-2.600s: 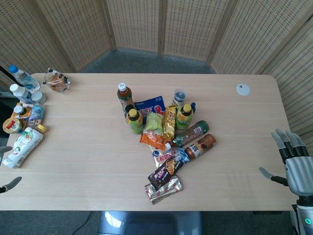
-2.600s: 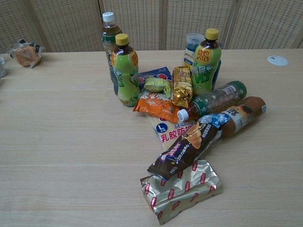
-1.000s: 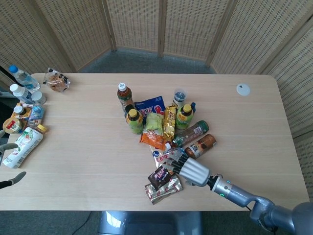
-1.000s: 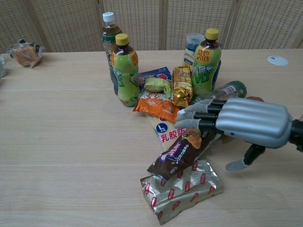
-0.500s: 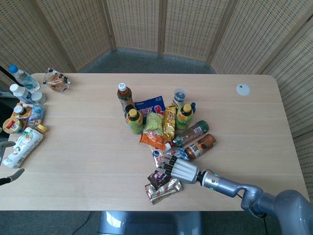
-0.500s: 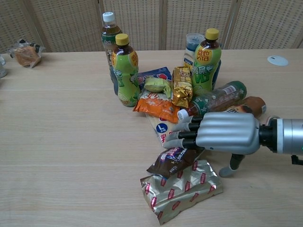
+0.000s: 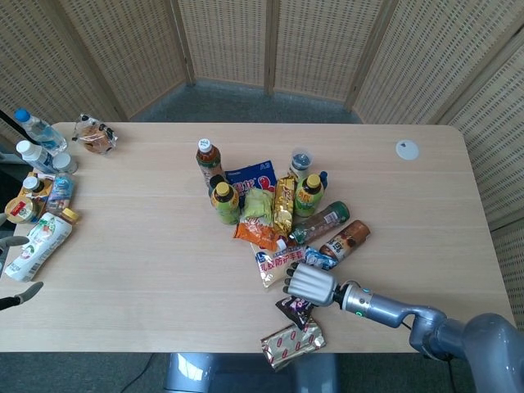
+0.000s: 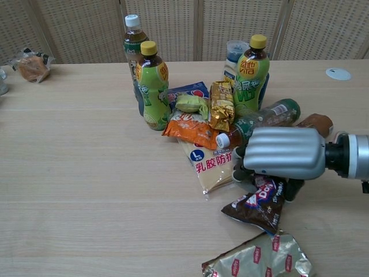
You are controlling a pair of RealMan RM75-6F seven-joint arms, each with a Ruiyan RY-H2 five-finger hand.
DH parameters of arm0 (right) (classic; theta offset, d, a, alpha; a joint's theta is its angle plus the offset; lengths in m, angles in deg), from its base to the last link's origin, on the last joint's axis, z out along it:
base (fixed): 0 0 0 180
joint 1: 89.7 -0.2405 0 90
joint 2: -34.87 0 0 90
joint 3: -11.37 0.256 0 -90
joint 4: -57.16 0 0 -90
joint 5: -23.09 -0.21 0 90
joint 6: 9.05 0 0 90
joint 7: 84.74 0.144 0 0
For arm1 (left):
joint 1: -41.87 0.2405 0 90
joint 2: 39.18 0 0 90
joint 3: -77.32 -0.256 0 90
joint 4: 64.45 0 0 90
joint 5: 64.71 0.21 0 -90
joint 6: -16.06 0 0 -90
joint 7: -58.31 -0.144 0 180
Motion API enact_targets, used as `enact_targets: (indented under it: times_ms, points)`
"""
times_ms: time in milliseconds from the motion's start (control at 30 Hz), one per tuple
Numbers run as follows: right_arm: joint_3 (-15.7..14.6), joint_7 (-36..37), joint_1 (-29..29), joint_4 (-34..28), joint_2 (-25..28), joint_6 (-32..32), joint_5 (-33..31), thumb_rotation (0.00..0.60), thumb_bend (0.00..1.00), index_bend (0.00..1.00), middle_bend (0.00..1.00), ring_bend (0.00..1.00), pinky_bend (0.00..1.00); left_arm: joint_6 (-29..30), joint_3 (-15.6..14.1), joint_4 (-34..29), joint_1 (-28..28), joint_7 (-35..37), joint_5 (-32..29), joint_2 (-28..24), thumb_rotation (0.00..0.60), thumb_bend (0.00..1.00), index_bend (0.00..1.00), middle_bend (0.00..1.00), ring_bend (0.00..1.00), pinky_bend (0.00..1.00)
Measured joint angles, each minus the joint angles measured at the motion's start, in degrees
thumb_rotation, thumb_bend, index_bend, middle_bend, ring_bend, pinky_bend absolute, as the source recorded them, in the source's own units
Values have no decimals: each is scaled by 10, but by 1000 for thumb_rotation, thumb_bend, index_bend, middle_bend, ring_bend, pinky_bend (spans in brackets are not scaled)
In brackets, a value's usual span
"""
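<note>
Our right hand (image 8: 281, 153) has its fingers curled down around the top of the dark brown snack packet (image 8: 253, 206), which lies on the table under the grip just in front of the snack pile in the chest view and shows below the hand (image 7: 309, 284) in the head view. We judge the pick to be largely done: the packet is gripped, though it still touches the heap and the table (image 7: 147, 246), and carrying it off is what is left. The left hand (image 7: 12, 270) sits at the table's left edge beside the white bottle (image 7: 34, 244), fingers apart, holding nothing. Compared with half a second ago, the right hand has moved slightly to the right with the packet, which then lay flat on the silver foil packet (image 8: 259, 261); that foil packet has slid nearer the table's front edge. The white latex-glove bag (image 8: 210, 164), earlier partly covered, is now exposed, and the brown bottle (image 7: 345, 239) has shifted slightly to the right.
</note>
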Motion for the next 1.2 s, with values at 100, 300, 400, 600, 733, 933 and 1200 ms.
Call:
enact_targets:
  times_ms: [100,300,400,600,733,933,1200]
  points:
    - [3,-16,0,-20,11,3,-6,600,163,595,629,382,551,0,-1,-2,0,-1,3,0,600,0,317,0,0,0]
    - [11,-51,-3,-66,41,12,-12,600,165,598,629,382,551,0,-4,-3,1,-1,10,0,600,0,318,0,0,0]
    - [17,-68,-5,-96,60,16,-14,600,165,598,629,382,551,1,-4,-3,1,2,11,0,600,0,318,0,0,0]
    - [31,-109,-13,-180,111,17,-19,600,165,599,629,382,551,2,-6,-3,2,13,16,-4,600,0,317,0,0,0]
    - [49,-141,-21,-243,145,13,-23,600,166,600,630,382,551,4,-6,-2,3,23,18,-8,600,0,318,0,0,0]
    - [104,-186,-44,-328,186,-2,-43,600,165,599,629,382,551,6,-7,-2,4,36,21,-14,600,0,319,0,0,0]
    - [167,-217,-70,-377,203,-20,-78,600,164,600,629,382,551,5,-8,-1,4,36,23,-14,600,0,317,0,0,0]
